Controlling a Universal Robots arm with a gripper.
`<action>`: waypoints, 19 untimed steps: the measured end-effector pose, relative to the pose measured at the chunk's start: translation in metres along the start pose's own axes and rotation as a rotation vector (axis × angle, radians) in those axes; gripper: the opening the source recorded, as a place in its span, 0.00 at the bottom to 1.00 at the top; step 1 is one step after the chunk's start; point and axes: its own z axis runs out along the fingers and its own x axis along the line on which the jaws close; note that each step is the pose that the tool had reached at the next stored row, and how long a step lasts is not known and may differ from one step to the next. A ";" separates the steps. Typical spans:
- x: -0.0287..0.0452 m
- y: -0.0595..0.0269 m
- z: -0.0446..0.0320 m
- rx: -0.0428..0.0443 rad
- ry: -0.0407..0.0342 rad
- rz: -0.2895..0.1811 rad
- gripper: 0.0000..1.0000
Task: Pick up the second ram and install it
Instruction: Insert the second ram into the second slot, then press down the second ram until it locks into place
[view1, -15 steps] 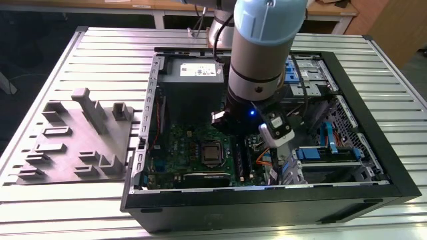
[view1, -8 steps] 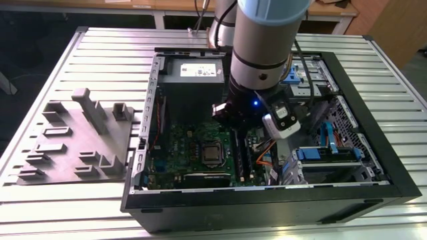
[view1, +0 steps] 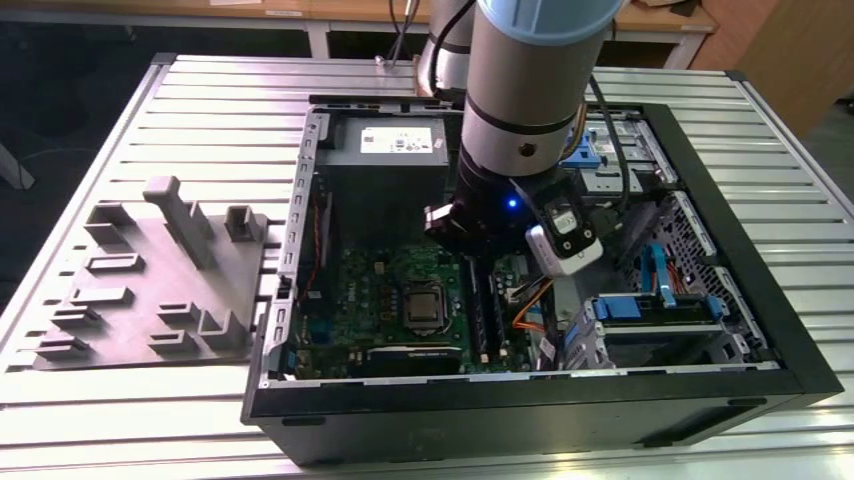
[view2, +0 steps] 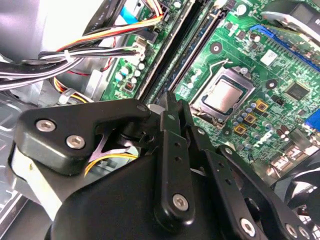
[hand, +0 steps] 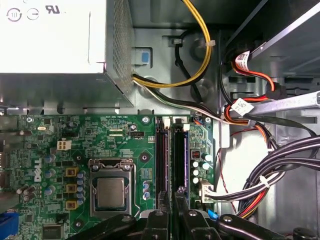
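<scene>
Now: black gripper (hand: 170, 202) over long thin dark memory stick (hand: 178, 160).
Jaws: cannot tell.
Stick: likely light, stiff, breakable; hold edges.

End effector (hand: 170, 220) hung low over green circuit board (hand: 75, 135), its black links over two memory slots (hand: 171, 160), beside bare processor (hand: 111, 192).

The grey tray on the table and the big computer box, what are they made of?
The grey tray looks like matte plastic: dull, uniform grey, with moulded upright ribs. The computer case seems painted black metal outside and bare silvery sheet metal inside, with stamped holes. The table looks like ribbed aluminium, pale and slightly shiny.
</scene>
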 end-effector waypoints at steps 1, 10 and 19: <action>0.0000 0.0000 0.0000 0.0001 0.0000 0.000 0.18; 0.0000 0.0000 0.0000 0.0024 -0.0001 0.000 0.10; 0.0000 0.0000 0.0000 0.0031 -0.0001 0.000 0.10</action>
